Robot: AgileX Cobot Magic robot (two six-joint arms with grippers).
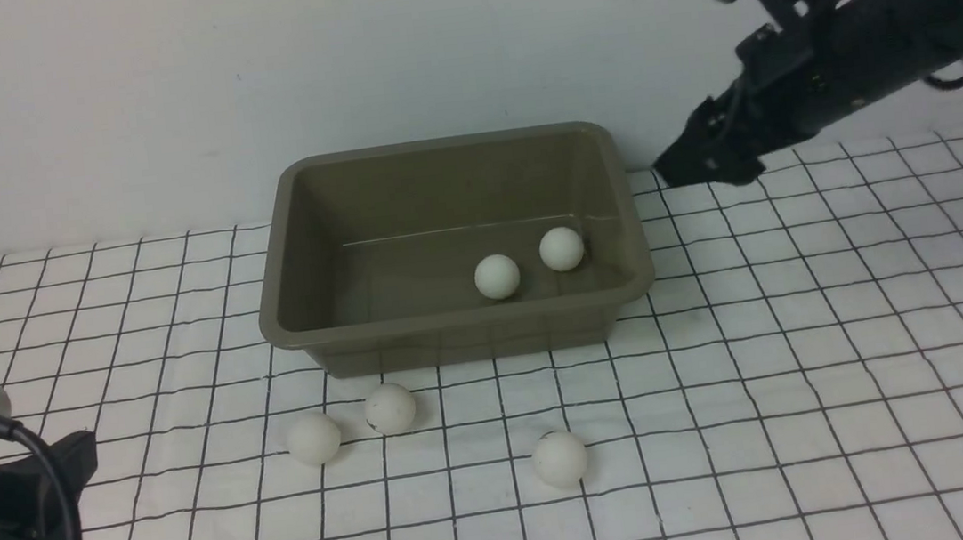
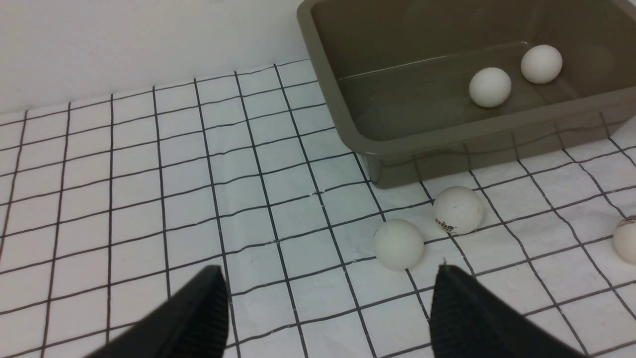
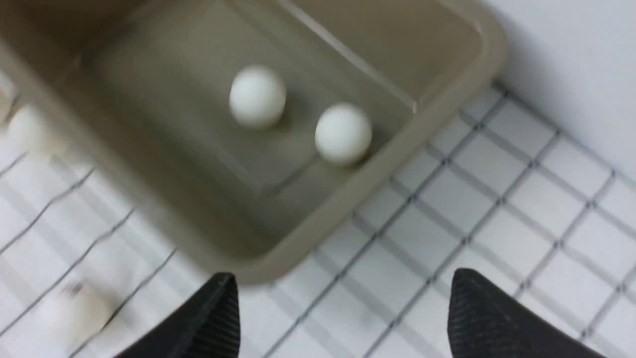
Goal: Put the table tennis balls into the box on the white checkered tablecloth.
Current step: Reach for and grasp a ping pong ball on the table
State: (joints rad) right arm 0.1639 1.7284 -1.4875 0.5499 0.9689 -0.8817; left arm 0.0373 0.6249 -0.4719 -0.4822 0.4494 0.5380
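Across the front view, the cloth [image 1: 815,378] spreads wide and the box [image 1: 451,320] stands on it near the middle, close to the wall [image 1: 158,89]. Two balls [image 1: 497,276] [image 1: 562,249] lie on the box floor toward its right end, near each other but apart. Three more lie on the cloth in front of the box: two balls [image 1: 314,439] [image 1: 389,407] just beside each other near its front left corner, one ball [image 1: 560,458] alone nearer the camera. The left fingers [image 1: 38,482] hang in the air at the left edge, well apart from the box; the right fingers [image 1: 707,159] hang in the air just off the box's right rear corner. How wide either pair stands cannot be told from this side. From the left wrist, the left fingers [image 2: 198,318] stand wide apart with nothing between them, above bare cloth [image 2: 149,199]; one ball [image 2: 398,244] lies just ahead of them, another ball [image 2: 458,210] just beside it near the box [image 2: 377,147] wall, a third ball [image 2: 627,239] is cut by the frame edge, and the two balls [image 2: 490,87] [image 2: 541,63] inside show over the rim. From the right wrist, blurred, the right fingers [image 3: 208,323] are spread wide and hold nothing, above cloth [image 3: 497,199] beside the box [image 3: 437,117] end; the two balls [image 3: 257,97] [image 3: 343,133] rest inside, near that end. Pale smears on the cloth past the box's front side may be more balls, too blurred to tell.
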